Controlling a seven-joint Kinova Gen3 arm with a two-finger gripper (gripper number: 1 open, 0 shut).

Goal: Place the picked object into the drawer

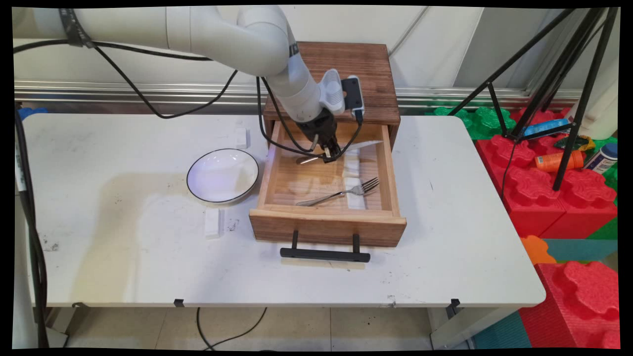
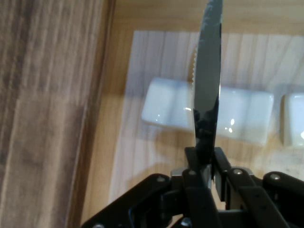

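Observation:
My black gripper (image 1: pixel 330 154) hangs inside the open wooden drawer (image 1: pixel 326 225), near its back, shut on a metal knife (image 1: pixel 363 145). The blade sticks out to the right over the drawer and the handle end shows to the left. In the hand view the serrated knife (image 2: pixel 207 90) rises straight up from between the closed fingers (image 2: pixel 194 164). Under the blade lies a white rectangular rest (image 2: pixel 166 109). A metal fork (image 1: pixel 341 192) lies in the front half of the drawer, its neck on another white rest (image 1: pixel 354 193).
The drawer belongs to a small wooden cabinet (image 1: pixel 346 64) at the table's back. A white bowl with a dark rim (image 1: pixel 222 175) sits left of the drawer. Two white blocks (image 1: pixel 212 222) (image 1: pixel 241 137) lie near the bowl. A tripod and red foam blocks (image 1: pixel 544 188) stand right of the table.

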